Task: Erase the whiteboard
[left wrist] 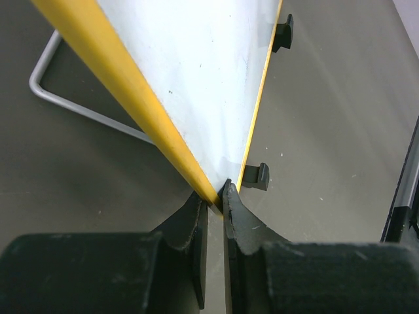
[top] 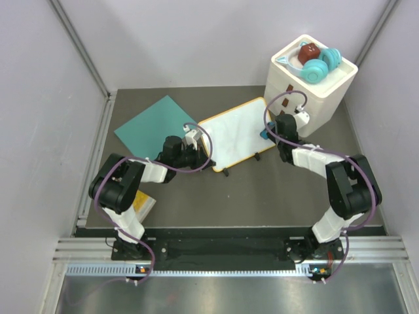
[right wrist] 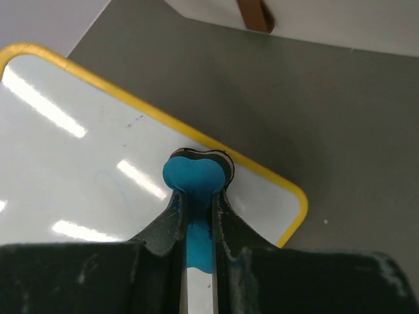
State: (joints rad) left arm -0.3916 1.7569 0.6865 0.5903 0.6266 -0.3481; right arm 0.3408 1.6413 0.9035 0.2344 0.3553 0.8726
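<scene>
The whiteboard sits mid-counter, between both arms. The left claw pinches a corner of its yellow frame, probably so the board cannot slide. The right claw pinches a blue eraser against the surface near a corner, for wiping.

Glossy smooth whiteboard (matt grey table)
</scene>
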